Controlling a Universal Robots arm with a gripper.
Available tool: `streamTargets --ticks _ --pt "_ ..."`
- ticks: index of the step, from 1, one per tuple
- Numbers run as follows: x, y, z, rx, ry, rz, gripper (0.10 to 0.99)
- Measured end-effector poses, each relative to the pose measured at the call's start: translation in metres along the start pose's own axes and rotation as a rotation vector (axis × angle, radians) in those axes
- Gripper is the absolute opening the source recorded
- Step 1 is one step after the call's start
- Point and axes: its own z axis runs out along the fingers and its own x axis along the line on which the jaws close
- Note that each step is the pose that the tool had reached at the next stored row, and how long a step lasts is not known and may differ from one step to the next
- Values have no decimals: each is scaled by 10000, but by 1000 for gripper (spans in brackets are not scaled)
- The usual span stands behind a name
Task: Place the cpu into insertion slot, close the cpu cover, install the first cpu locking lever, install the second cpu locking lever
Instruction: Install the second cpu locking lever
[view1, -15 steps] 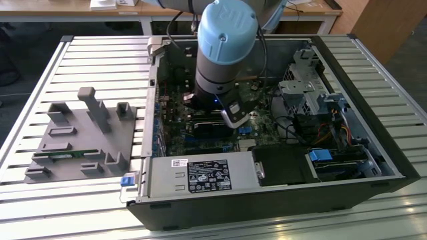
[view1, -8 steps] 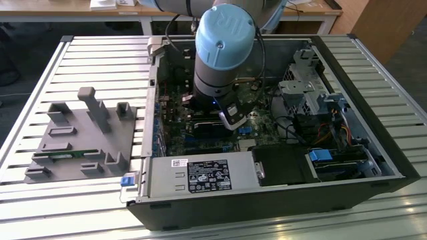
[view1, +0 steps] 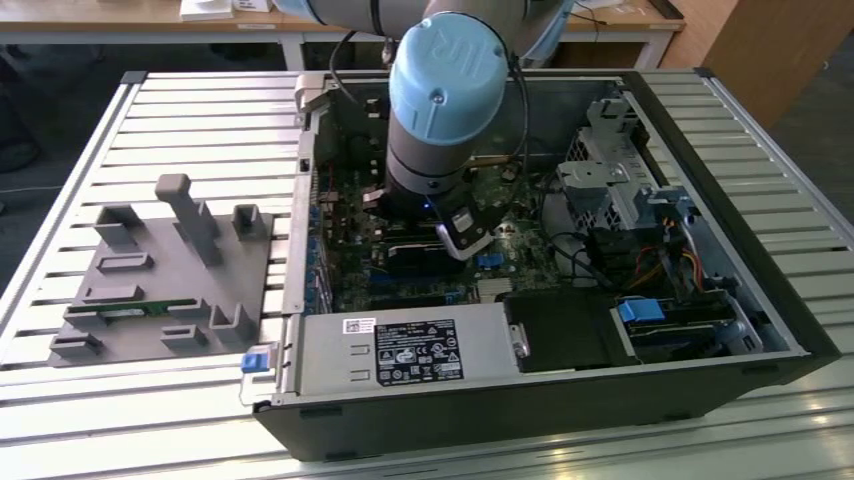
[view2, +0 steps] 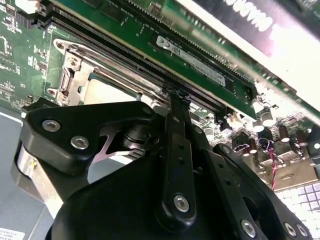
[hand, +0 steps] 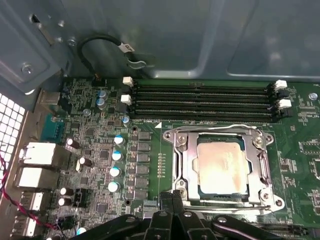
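The cpu (hand: 222, 167), a flat silver-beige square, lies in the insertion slot (hand: 220, 196) on the green board. Over it the cpu cover (hand: 182, 160), a silvery frame, lies flat and the chip shows through its window. Thin wire levers run along the frame's far side (hand: 210, 127) and near side (hand: 235, 203), both lying low. My gripper (hand: 171, 202) is shut, its black fingertips together right at the near edge of the frame by the near lever; whether they touch it I cannot tell. In the second wrist view the cpu (view2: 107, 90) sits to the left of the fingertips (view2: 177, 100). The arm reaches down into the case (view1: 461, 240).
Memory slots (hand: 200, 100) run beside the socket, and capacitors (hand: 115, 155) stand close by. The grey labelled power-supply box (view1: 400, 350) and a drive cage (view1: 614, 170) crowd the open case. A grey fixture (view1: 160, 280) sits on the slatted table at the exterior view's left.
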Motion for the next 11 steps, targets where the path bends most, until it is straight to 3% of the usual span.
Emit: streamTargets --ticks 6,11 --pt "19 29 32 -28 -2 -2 122" --pt "26 44 -4 -22 1 -1 122"
